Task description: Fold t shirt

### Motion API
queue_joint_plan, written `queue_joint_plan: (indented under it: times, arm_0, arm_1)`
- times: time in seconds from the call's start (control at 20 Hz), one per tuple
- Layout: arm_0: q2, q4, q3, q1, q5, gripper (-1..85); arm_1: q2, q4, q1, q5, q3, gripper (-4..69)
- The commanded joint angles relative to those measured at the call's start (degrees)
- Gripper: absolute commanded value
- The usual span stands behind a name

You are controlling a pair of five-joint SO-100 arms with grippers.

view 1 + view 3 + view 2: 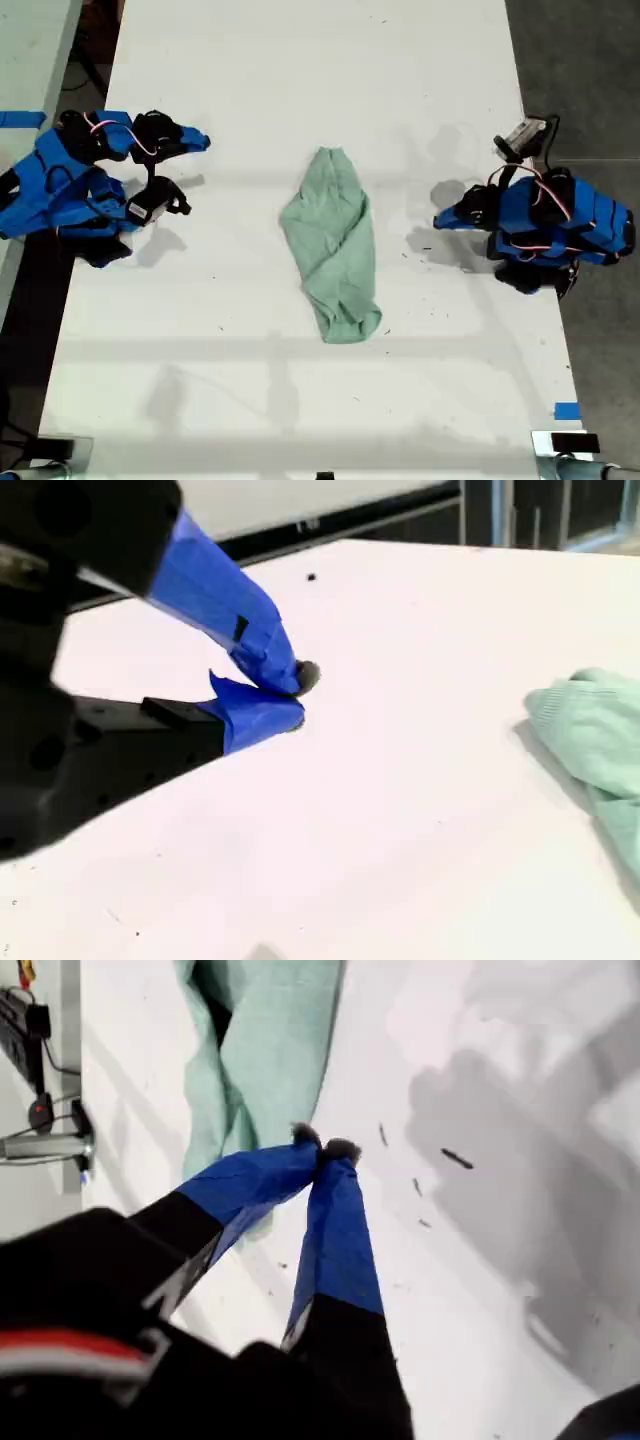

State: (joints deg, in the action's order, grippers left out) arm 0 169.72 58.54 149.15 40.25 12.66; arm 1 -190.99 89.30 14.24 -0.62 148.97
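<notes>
The t shirt (332, 240) is a pale mint-green, wrinkled bundle lying lengthwise in the middle of the white table (300, 60), partly folded over itself. My first gripper (437, 222) is at the exterior view's right. It is shut on nothing, tips pointing at the shirt a short gap away. In the first wrist view its blue fingertips (325, 1147) meet just short of the cloth (270, 1050). At the exterior view's left, my second gripper (205, 142) is also shut and holds nothing. The second wrist view shows it (298, 695) low over bare table, well apart from the shirt (590, 730).
Small dark specks (412, 250) mark the table between the shirt and my first gripper. A piece of blue tape (566, 411) and a metal stand (565, 445) sit near the exterior view's bottom right corner. Another stand (60, 450) is at its bottom left.
</notes>
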Motion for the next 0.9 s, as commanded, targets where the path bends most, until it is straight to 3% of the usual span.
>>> queue_joint_plan:
  times: [0.0,0.3,0.4,0.55,0.7,0.85]
  arm_0:
    - [-22.15,4.39,-22.85,-8.96,-4.75,-0.2]
    - [-71.98,19.42,-71.10,-29.62,-9.32,0.7]
    - [-82.18,20.57,-79.01,-35.77,-12.74,12.6]
    - [-95.71,20.83,-91.49,-43.68,-17.67,17.4]
    - [-102.13,18.81,-95.01,-49.92,-26.10,21.4]
    - [-106.88,12.74,-95.10,-52.03,-28.21,22.5]
  arm_1:
    - [13.89,-0.35,-3.69,-1.58,-14.06,1.6]
    - [54.58,-0.97,-18.54,-3.87,-43.59,1.4]
    - [65.30,-2.46,-23.03,-4.39,-47.90,7.6]
    - [78.05,-7.47,-28.12,-4.75,-52.38,21.4]
    - [85.61,-10.90,-30.59,-5.10,-53.79,27.4]
    - [95.01,-11.69,-31.11,-4.83,-58.62,27.8]
